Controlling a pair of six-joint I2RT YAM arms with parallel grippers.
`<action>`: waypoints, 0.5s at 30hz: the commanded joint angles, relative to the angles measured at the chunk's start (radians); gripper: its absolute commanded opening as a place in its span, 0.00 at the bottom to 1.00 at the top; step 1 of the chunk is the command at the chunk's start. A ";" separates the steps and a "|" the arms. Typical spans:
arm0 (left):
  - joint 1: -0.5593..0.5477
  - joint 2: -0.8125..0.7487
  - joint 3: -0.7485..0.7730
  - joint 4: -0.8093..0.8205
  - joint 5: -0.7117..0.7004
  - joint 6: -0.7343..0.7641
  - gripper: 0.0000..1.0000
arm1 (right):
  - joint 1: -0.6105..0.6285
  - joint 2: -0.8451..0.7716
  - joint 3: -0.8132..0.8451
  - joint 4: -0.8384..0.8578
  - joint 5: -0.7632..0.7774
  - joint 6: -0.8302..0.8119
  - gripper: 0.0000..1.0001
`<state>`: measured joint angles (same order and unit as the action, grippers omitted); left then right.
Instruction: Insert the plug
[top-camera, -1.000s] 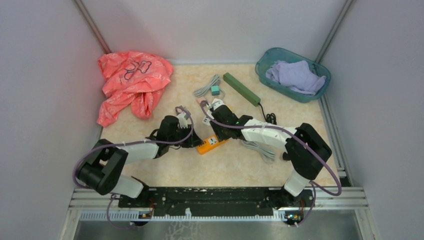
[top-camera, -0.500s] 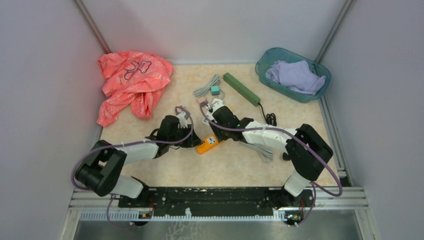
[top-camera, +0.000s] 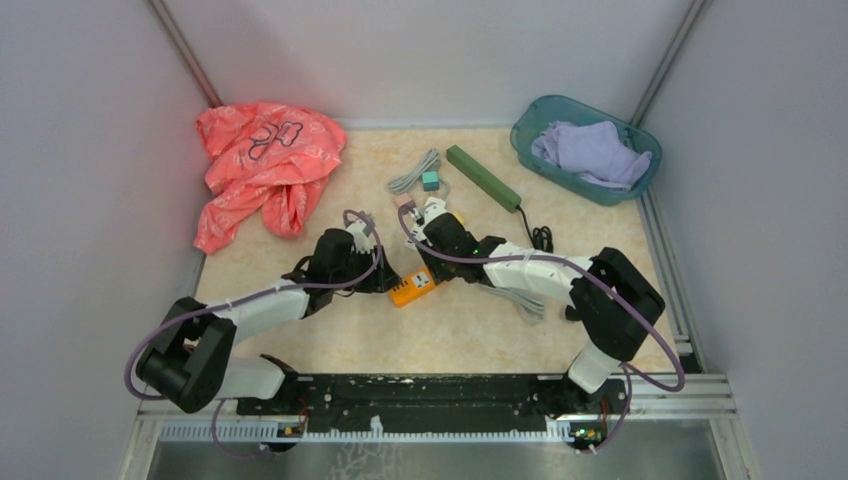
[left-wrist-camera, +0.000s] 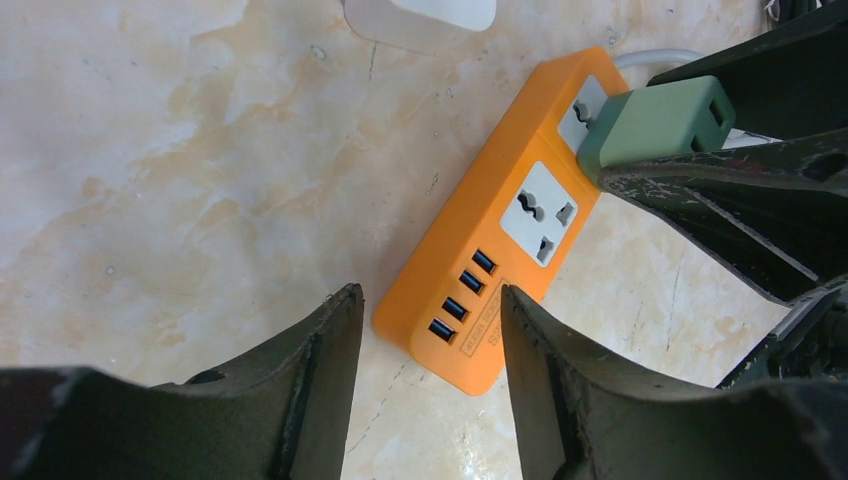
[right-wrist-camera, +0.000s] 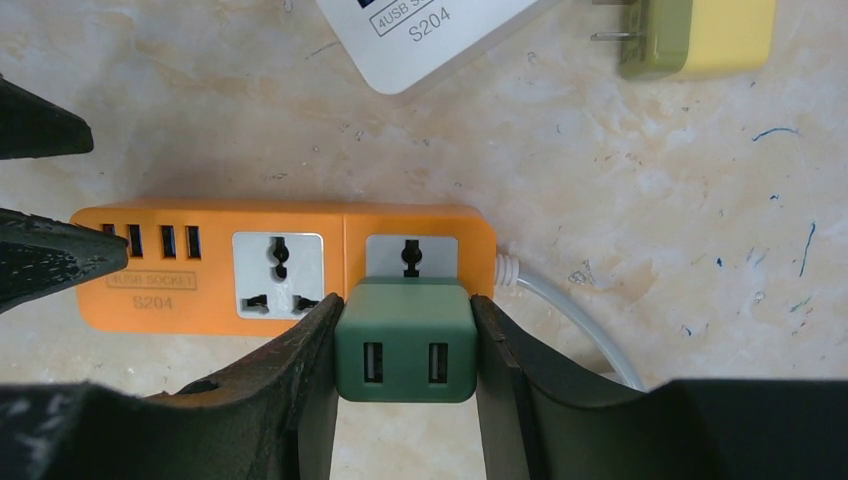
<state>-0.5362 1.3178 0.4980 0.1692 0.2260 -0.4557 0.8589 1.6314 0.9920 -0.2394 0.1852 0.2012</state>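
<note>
Left arm shifted forward – strip end now bracketed.
Left gripper (left-wrist-camera: 428, 300) spread astride orange strip (left-wrist-camera: 470, 230), mid-frame; right gripper (right-wrist-camera: 405, 305) clamps green plug (right-wrist-camera: 405, 345) over the cord-end socket (right-wrist-camera: 411, 250) – seating unclear.

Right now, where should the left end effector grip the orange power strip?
Grip the orange power strip at its USB end, from above, across the flat sides, parallel and bare there. The green adapter and right end effector occupy the cord end.

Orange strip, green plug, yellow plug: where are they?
Orange strip (right-wrist-camera: 205, 305): right wrist view, rim under its socket.
Green plug (right-wrist-camera: 405, 345): right wrist view, its USB face.
Yellow plug (right-wrist-camera: 700, 35): right wrist view, its body.
</note>
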 joint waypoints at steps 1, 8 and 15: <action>0.022 -0.046 0.068 -0.061 -0.041 0.048 0.63 | 0.022 0.004 0.017 -0.126 -0.023 0.004 0.28; 0.061 -0.079 0.109 -0.099 -0.072 0.063 0.68 | 0.021 -0.100 0.042 -0.071 0.004 -0.003 0.57; 0.090 -0.050 0.176 -0.129 -0.103 0.073 0.70 | 0.004 -0.214 0.026 0.010 0.005 -0.011 0.67</action>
<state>-0.4644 1.2556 0.6117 0.0662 0.1562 -0.4053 0.8680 1.5124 1.0035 -0.3103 0.1833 0.2012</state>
